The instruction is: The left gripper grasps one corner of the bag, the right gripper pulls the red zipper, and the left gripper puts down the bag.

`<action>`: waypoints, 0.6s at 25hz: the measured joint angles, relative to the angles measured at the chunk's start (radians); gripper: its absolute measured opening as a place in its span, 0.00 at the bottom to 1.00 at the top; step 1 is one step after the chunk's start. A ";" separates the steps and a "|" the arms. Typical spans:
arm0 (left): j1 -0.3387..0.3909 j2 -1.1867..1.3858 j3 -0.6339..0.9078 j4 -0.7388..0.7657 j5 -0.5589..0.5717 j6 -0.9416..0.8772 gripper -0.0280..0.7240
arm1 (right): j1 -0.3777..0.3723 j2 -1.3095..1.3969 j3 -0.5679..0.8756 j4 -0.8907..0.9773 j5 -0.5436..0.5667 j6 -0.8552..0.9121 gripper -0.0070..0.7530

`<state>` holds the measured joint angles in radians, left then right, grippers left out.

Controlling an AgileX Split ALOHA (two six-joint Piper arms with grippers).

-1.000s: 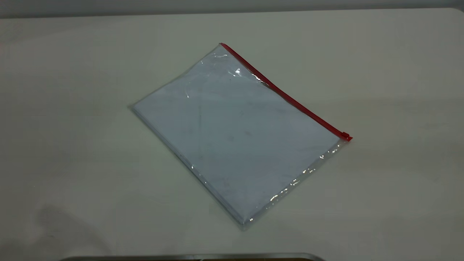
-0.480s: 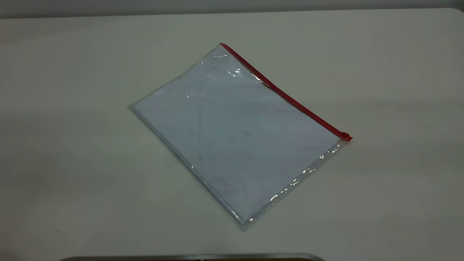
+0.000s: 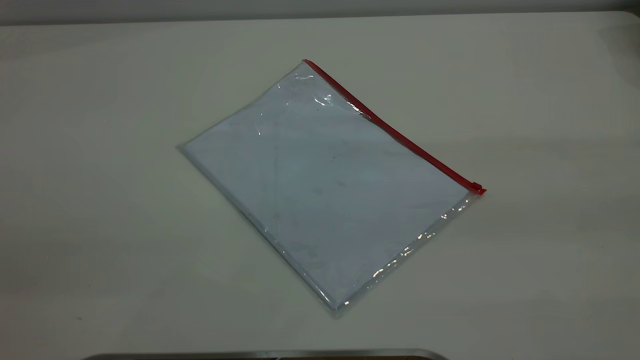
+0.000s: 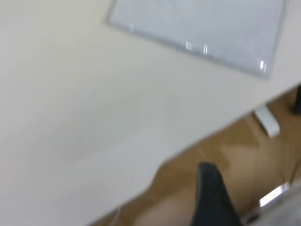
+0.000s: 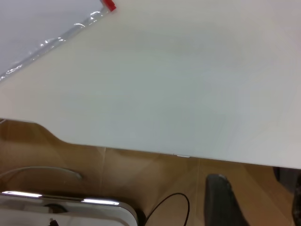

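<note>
Left gripper [image 4: 214, 197]: one dark pointed finger shows in its wrist view, hanging off the table edge over the wooden floor; whether the fingers are spread or closed cannot be told. It holds nothing visible and is well apart from the bag.

Right gripper [image 5: 223, 200]: one dark finger shows in its wrist view, likewise beyond the table edge above the floor, with a thin black cable [image 5: 164, 207] looping beside it; spread or closed cannot be told. Neither gripper appears in the exterior view.

Table [image 3: 100, 200]: pale, matte surface.

Bag [image 3: 320, 185]: flat on the table near its middle, set at a diagonal, clear plastic over pale blue-white sheets, glare along its near-right edge. Nothing touches it.

Zipper [image 3: 390, 127]: red strip along the bag's far-right long edge, running from the far corner down to the right.

Slider [image 3: 477, 189]: small red tab at the zipper's right-hand end, at the bag's right corner [image 3: 470, 197]; also seen in the right wrist view.
</note>
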<state>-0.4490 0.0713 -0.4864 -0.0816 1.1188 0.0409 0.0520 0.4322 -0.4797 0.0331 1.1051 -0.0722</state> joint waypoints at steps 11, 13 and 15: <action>0.488 -0.090 0.000 0.000 0.020 -0.002 0.72 | -0.052 -0.348 0.002 0.001 0.008 0.000 0.54; 0.513 -0.090 0.000 0.000 0.020 -0.002 0.72 | -0.052 -0.428 0.002 0.001 0.015 0.000 0.54; 0.515 -0.090 0.000 0.000 0.021 -0.002 0.72 | -0.043 -0.447 -0.002 0.001 0.029 0.000 0.54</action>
<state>0.0662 -0.0189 -0.4864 -0.0815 1.1402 0.0389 0.0091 -0.0153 -0.4821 0.0343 1.1338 -0.0722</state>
